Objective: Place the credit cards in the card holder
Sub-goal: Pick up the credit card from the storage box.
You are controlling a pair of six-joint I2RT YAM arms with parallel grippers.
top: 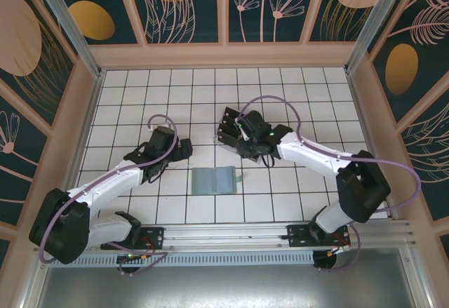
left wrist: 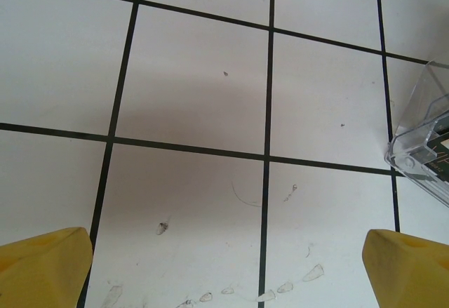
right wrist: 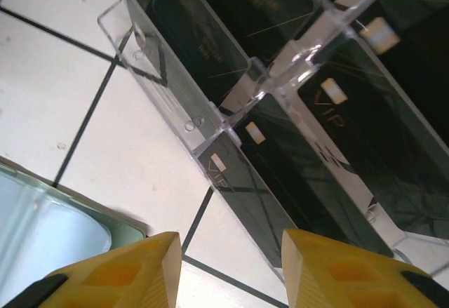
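Several dark credit cards (right wrist: 247, 194) with gold "VIP" print stand in the slots of a clear acrylic rack (right wrist: 210, 122). My right gripper (right wrist: 230, 243) hovers just in front of the rack's near corner, open, with the rack's edge and the end of a dark card showing between its yellow fingers (right wrist: 319, 269). In the top view that gripper (top: 236, 139) sits right at the rack (top: 227, 128). The card holder (top: 215, 179) lies spread open on the tiles below them, and its pale inside shows at the lower left (right wrist: 42, 227). My left gripper (left wrist: 226, 243) is wide open over bare tile, left of the card holder (top: 184, 149).
The rack's clear corner (left wrist: 424, 146) reaches into the left wrist view at the right edge. Wooden walls (top: 84, 111) fence the white grid table on three sides. A metal rail (top: 231, 236) with both arm bases runs along the near edge.
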